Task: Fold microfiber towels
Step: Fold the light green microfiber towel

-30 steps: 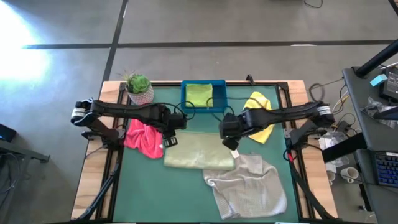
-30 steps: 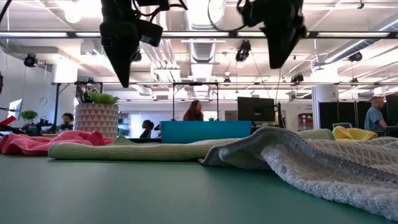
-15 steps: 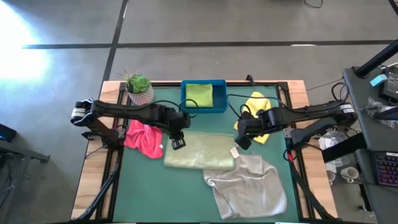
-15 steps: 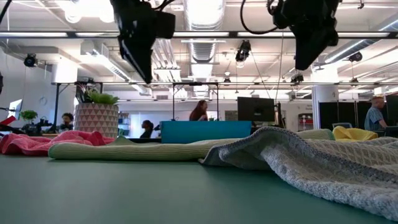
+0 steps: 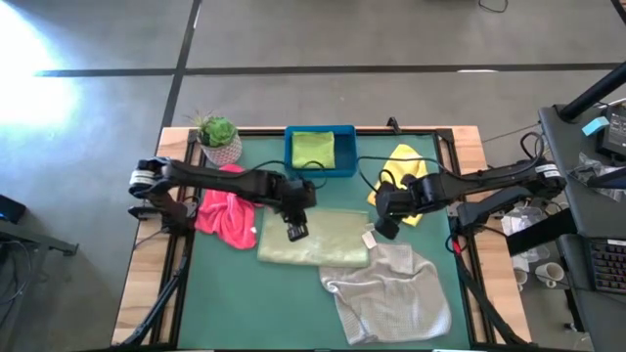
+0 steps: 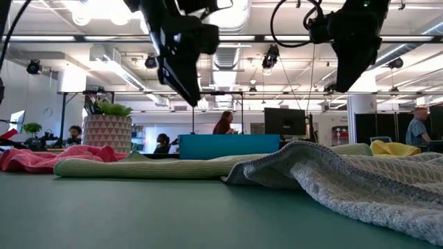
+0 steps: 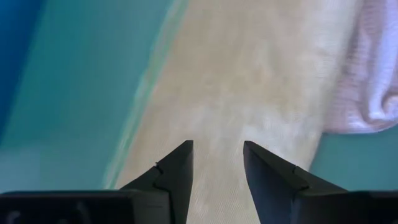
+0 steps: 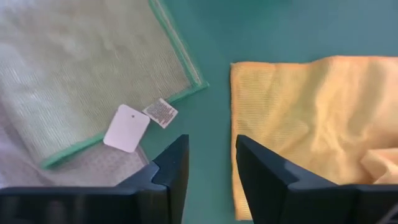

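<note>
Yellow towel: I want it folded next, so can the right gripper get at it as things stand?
Probably yes. The right gripper hangs open just beside the yellow towel, whose near edge lies bare on the table with nothing on it.

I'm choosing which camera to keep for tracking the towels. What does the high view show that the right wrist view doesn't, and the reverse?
Only the high view shows the hot pink towel, the lime green towel lying in the blue tray, the potted plant, and the left pincer above the olive green towel.

Only the right wrist view shows the white tag and small printed label at that towel's corner clearly.

Both show the olive green towel, the yellow towel, the light grey towel, and the open, empty right pincer.
</note>
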You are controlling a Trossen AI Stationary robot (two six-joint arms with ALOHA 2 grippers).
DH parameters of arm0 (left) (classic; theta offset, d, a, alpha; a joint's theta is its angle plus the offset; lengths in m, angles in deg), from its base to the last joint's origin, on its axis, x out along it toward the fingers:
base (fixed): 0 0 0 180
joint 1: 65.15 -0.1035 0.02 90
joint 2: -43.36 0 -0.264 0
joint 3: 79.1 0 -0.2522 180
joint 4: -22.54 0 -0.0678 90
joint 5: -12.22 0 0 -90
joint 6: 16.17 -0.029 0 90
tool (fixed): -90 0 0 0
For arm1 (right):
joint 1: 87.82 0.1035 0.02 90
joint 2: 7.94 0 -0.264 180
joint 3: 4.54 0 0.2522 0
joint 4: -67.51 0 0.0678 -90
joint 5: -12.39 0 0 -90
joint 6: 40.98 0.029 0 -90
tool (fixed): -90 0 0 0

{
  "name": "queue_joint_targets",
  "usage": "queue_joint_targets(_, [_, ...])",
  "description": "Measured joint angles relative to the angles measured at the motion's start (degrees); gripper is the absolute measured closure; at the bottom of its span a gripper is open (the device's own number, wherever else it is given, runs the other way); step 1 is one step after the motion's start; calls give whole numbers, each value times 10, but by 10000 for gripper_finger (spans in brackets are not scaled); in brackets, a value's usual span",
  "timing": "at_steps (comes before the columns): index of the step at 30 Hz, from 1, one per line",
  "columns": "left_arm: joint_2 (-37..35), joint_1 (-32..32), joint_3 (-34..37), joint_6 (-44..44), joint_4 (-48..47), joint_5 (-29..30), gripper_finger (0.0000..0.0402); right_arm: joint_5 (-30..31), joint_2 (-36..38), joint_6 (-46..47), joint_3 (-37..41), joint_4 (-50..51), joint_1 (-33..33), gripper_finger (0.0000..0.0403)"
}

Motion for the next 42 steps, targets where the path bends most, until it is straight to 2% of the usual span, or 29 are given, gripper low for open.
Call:
queue_joint_targets(15, [118, -1, -3, -22, 230, -40, 276, 0, 79, -98, 1, 8, -1, 275])
queue_joint_targets(27, [198, -20, -3, -16, 257, -38, 276, 0, 93, -111, 2, 15, -1, 275])
queue_joint_targets(30, [204, -27, -3, 13, 256, -21, 276, 0, 94, -116, 3, 16, -1, 275])
queue_joint_targets(38, [199, -59, -3, 160, 160, 129, 276, 0, 94, -125, 10, 16, -1, 275])
queue_joint_targets(42, [195, -74, -2, 252, 133, 147, 276, 0, 94, -129, 14, 16, -1, 275])
